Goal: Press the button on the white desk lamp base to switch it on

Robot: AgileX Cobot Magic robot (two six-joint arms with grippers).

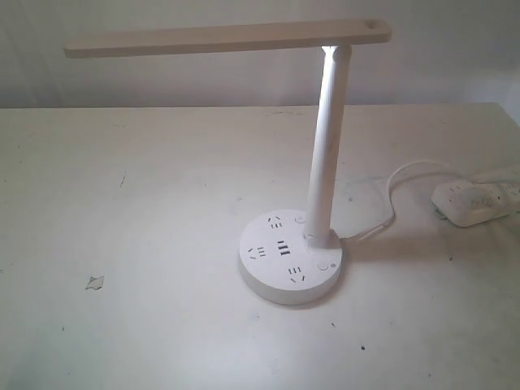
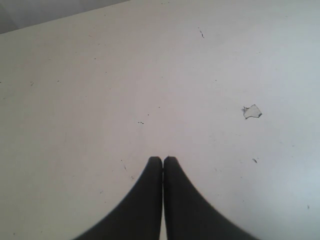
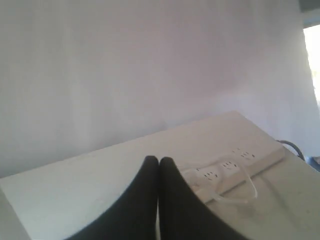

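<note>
The white desk lamp base (image 1: 290, 256) is a round puck on the table, right of centre, with socket holes and black USB slots. Its stem rises to a long flat head (image 1: 227, 37), and a bright glow shows at the stem's top. The button (image 1: 323, 265), a small round ring with a grey mark, sits on the base's right front, beside the stem foot. Neither gripper appears in the exterior view. My left gripper (image 2: 163, 159) is shut and empty above bare table. My right gripper (image 3: 159, 160) is shut and empty, near a power strip.
A white rectangular power strip (image 1: 475, 201) (image 3: 235, 165) lies at the table's right edge, and its cable (image 1: 390, 195) loops back to the lamp base. A small chipped patch (image 1: 95, 282) (image 2: 252, 111) marks the tabletop at the left. A pale wall stands behind.
</note>
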